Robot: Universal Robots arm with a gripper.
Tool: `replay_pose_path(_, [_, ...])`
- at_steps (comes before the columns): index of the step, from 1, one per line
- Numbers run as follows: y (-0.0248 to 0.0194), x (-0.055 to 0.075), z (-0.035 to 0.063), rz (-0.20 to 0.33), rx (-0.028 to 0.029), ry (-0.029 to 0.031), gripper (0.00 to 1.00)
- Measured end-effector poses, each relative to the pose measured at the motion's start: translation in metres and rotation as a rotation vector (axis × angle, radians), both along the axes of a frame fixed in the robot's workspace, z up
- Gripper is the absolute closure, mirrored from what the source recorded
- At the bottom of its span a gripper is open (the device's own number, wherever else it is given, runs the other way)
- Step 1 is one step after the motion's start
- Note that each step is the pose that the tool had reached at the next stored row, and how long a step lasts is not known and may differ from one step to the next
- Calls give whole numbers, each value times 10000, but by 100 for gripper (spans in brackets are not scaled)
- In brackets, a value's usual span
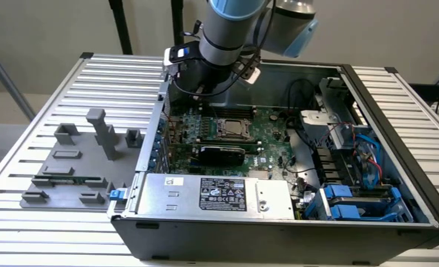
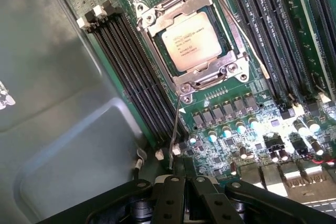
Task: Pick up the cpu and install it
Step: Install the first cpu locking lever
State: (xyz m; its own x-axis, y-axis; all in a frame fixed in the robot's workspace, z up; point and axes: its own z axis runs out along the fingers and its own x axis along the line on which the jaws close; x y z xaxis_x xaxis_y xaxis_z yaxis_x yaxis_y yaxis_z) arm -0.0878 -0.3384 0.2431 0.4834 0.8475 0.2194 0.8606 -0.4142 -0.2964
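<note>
The cpu [image 2: 191, 41] is a flat square chip with a silvery top. It lies in its socket on the green motherboard [image 2: 247, 103], framed by the metal socket bracket [image 2: 157, 22]. A thin wire lever [image 2: 176, 129] runs from the socket toward my gripper [image 2: 184, 195]. The gripper's black fingers are shut together with nothing between them, a short way off the socket and above the board. In the exterior view the cpu [image 1: 233, 128] shows mid-board, and the arm [image 1: 212, 61] hangs over the case's far left corner.
The open computer case [image 1: 397, 167] holds a silver power supply [image 1: 219, 194] with a black label at the front and blue drive cages [image 1: 353, 203] at the exterior view's right. Black memory slots [image 2: 131, 72] flank the socket. A grey fixture [image 1: 79, 167] with a green memory stick [image 1: 68, 180] sits left of the case.
</note>
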Motion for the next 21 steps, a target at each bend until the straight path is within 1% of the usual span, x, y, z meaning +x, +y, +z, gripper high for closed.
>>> replay_pose_path(4, [0, 10, 24, -113, 36, -26, 89])
replay_pose_path(8, [0, 34, 28, -227, 115, -65, 89])
replay_pose_path(11, [1, 85, 28, -255, 154, -95, 89])
replay_pose_path(15, [-1, 189, 28, -265, 172, -128, 89])
replay_pose_path(21, [0, 409, 16, -265, 178, -163, 89])
